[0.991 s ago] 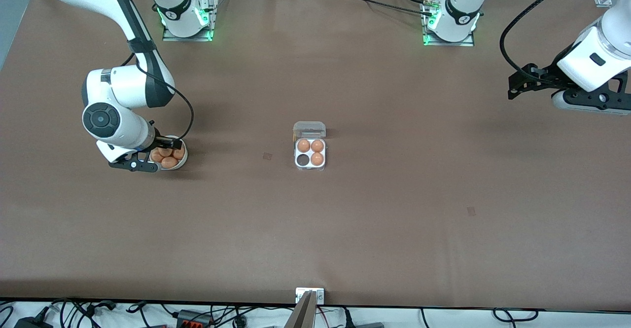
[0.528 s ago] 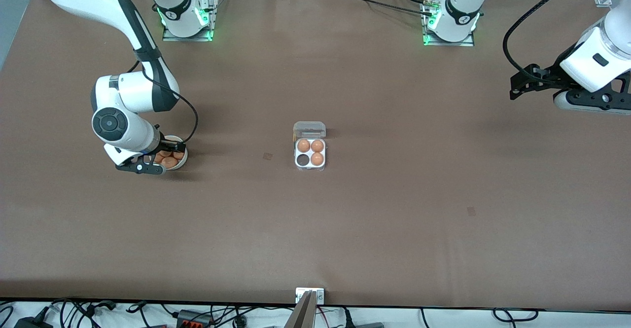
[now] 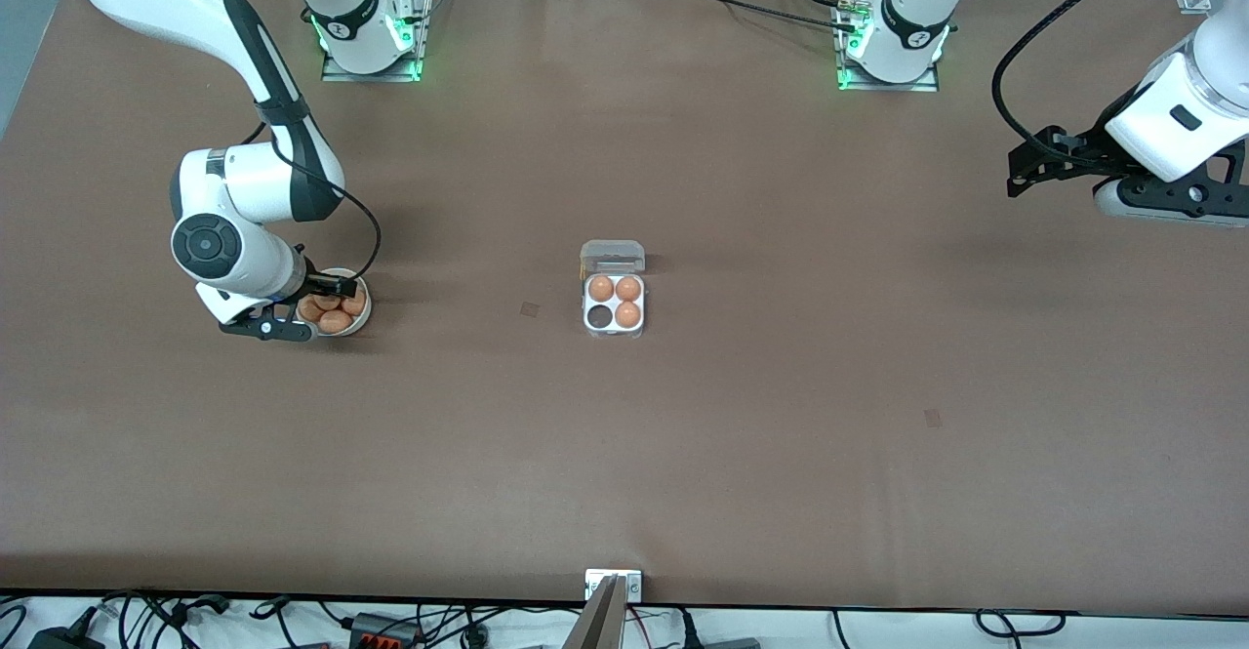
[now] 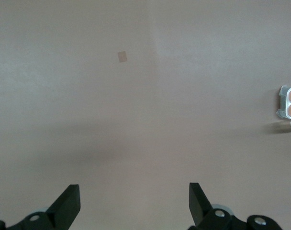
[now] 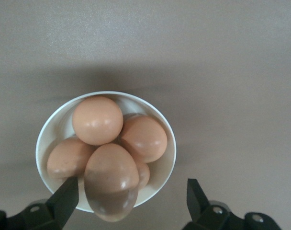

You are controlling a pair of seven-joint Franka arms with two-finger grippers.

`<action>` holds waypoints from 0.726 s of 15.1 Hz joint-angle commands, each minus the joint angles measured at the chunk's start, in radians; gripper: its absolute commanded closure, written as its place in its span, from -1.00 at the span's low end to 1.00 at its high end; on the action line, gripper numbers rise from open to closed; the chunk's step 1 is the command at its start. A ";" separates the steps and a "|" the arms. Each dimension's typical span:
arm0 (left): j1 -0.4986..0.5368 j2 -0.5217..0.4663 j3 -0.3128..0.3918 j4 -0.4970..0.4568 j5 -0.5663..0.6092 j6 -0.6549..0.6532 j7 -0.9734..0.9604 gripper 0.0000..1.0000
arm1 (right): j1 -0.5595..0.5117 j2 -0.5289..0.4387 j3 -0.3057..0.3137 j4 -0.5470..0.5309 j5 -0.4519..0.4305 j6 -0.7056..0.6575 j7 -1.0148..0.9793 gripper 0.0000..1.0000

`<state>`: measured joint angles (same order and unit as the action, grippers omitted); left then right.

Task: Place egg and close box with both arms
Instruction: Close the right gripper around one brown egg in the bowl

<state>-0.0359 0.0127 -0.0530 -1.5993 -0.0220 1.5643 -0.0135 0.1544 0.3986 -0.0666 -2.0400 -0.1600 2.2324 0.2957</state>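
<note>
The right gripper hangs wide open and empty over the white bowl to take an egg for the box's vacant near cell, while the left gripper, also open and empty, waits over bare table at the left arm's end.

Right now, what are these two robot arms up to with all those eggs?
The right arm's hand hovers open over a white bowl of brown eggs, seemingly about to pick one; none is gripped yet. Mid-table, the clear box sits with its lid open, holding three eggs and one empty cell. The left arm waits at its end of the table, its hand open above bare tabletop, holding nothing.
</note>
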 commanded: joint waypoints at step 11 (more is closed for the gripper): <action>-0.004 0.012 -0.004 0.029 0.017 -0.015 0.006 -1.00 | -0.003 -0.027 0.008 -0.023 -0.012 0.001 0.000 -0.57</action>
<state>-0.0375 0.0127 -0.0533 -1.5992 -0.0220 1.5643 -0.0135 0.1567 0.3962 -0.0652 -2.0411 -0.1601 2.2324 0.2949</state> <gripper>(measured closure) 0.000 0.185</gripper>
